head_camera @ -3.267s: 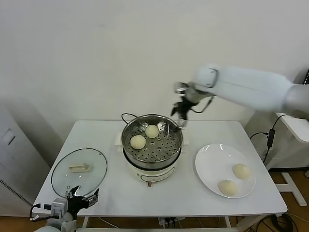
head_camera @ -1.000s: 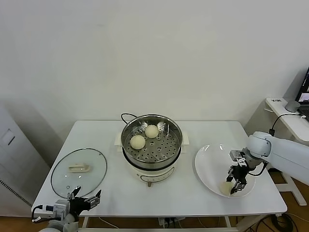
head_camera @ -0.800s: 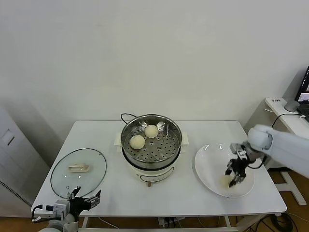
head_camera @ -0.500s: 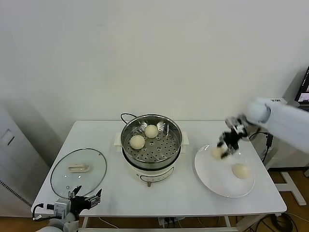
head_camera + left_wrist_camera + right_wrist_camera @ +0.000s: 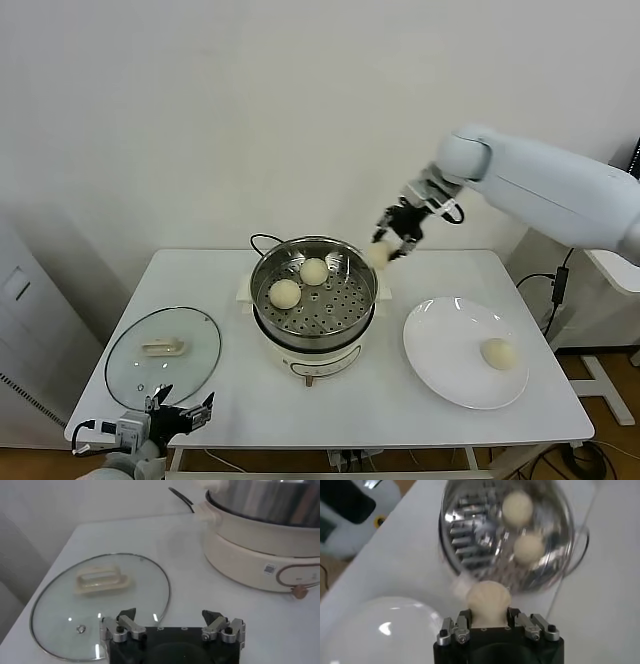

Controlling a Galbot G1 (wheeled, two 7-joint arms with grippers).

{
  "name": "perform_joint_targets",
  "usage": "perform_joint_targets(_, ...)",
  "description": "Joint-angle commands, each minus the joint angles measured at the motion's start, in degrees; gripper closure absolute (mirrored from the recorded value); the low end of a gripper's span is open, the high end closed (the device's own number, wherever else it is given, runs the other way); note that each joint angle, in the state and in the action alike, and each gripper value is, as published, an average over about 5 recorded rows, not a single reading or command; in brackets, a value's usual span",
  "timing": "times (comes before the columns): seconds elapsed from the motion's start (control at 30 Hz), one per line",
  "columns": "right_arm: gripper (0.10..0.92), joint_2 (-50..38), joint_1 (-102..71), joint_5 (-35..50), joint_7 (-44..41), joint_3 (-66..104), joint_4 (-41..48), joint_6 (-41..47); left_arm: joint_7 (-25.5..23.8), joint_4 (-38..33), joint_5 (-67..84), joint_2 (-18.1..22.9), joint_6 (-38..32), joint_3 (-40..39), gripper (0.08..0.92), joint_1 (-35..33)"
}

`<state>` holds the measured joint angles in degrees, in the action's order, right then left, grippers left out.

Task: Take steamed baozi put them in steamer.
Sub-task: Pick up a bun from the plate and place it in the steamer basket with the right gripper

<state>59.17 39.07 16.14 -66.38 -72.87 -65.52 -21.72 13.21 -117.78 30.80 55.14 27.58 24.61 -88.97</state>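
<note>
Item: right tool, closed on one bun, held in the air just outside the steamer rim on the plate side.
Steamer contents: two buns on the tray, far side.
Plate: one bun remaining.
Left tool: parked, jaws wide apart and empty, near the glass lid at the counter edge.
Risks: an early release would have dropped the bun onto the rim or counter; a low approach could have clipped the rim; too tight a squeeze could have dented the soft dough.
</note>
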Motion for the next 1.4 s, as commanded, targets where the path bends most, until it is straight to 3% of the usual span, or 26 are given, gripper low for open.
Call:
perform_joint_targets(0.03, 0.575, 11.4, -0.7, -7.0, 0.6, 1.8, 0.6, -18.1, 0.0, 0.0, 0.0, -0.2, 0.0, -0.2, 0.177, 0.0)
perform_joint_targets(0.47, 0.575, 13.7, -7.5, -20.4, -0.2, 4.2, -3.6, -27.9, -0.1, 0.5, 0.1, -0.6, -0.7, -0.1, 0.177, -0.5)
perform_joint_targets(0.73, 0.575, 14.2, -12.0, -27.1, -1.1, 6.6, -3.9, -28.3, -0.1, 0.5, 0.3, -0.7, -0.7, 0.0, 0.177, -0.5)
perform_joint_targets(1.13, 0.571, 13.2, -15.2, -30.0, -1.0, 7.6, -5.1, -28.3, -0.1, 0.8, 0.5, -0.8, -0.9, 0.2, 0.177, -0.5)
perform_joint_targets(1.4, 0.395, 12.8, -16.0, -30.8, -0.1, 8.1, -5.9, -28.3, -0.1, 0.8, 0.5, -0.8, -1.0, 0.2, 0.177, -0.5)
